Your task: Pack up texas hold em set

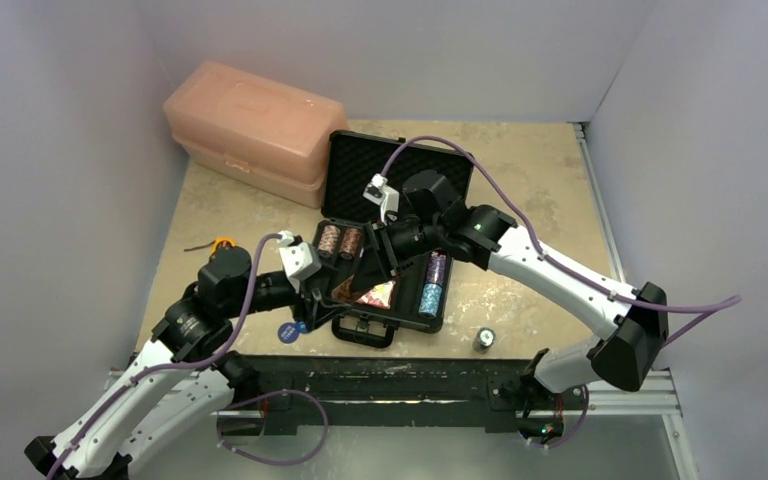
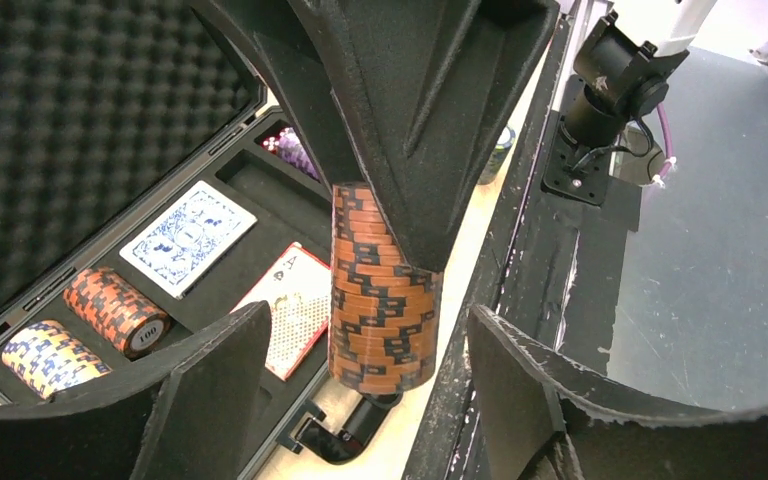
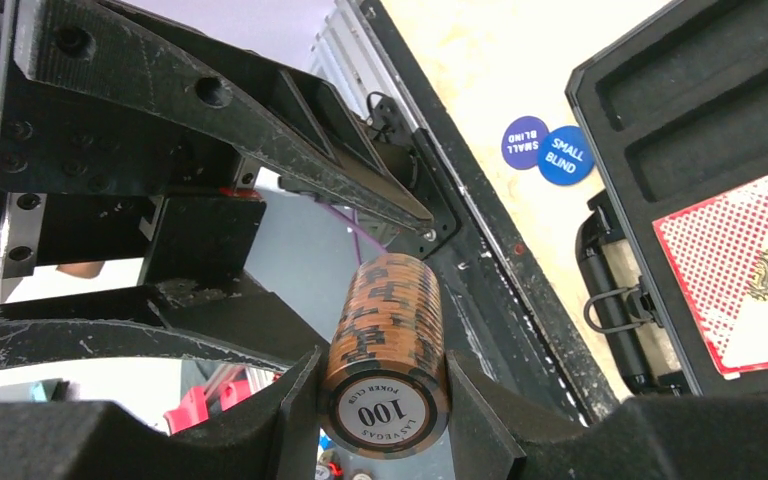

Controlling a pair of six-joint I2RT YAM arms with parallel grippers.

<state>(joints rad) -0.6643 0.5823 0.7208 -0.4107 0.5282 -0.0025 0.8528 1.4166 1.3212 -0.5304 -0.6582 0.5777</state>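
The right gripper (image 3: 382,368) squeezes an orange chip stack (image 3: 385,330), and its two fingers are clamped tight on the sides of the stack. The end chip that faces the right wrist camera says 100. The stack hangs in the air over the near edge of the black briefcase (image 1: 355,165), just above the handle (image 3: 610,300). It is not in any slot.

The left gripper (image 2: 368,318) is right there too. Its fingers (image 2: 210,380) are spread wide apart, one on each side of the stack, and there is a gap on both sides, so they do not touch it.

The briefcase sits in the middle of the table (image 1: 530,180). Its lid leans back on the far side and shows bumpy black foam. In the far left slots lie an orange and black chip stack (image 2: 115,310) and a blue and yellow chip stack (image 2: 45,355), side by side. On the right side lie a purple chip stack (image 1: 437,268) and a light blue chip stack (image 1: 430,298). In the middle lie the blue card deck (image 2: 188,238) and the red card deck (image 2: 295,320), next to each other.

Two blue discs (image 3: 545,148) lie on the table just left of the near left corner of the briefcase. They touch each other, and both say SMALL BLIND.

A pink box (image 1: 255,130) stands in the far left corner, close to the lid. A yellow tape measure (image 1: 222,243) lies at the left side of the table
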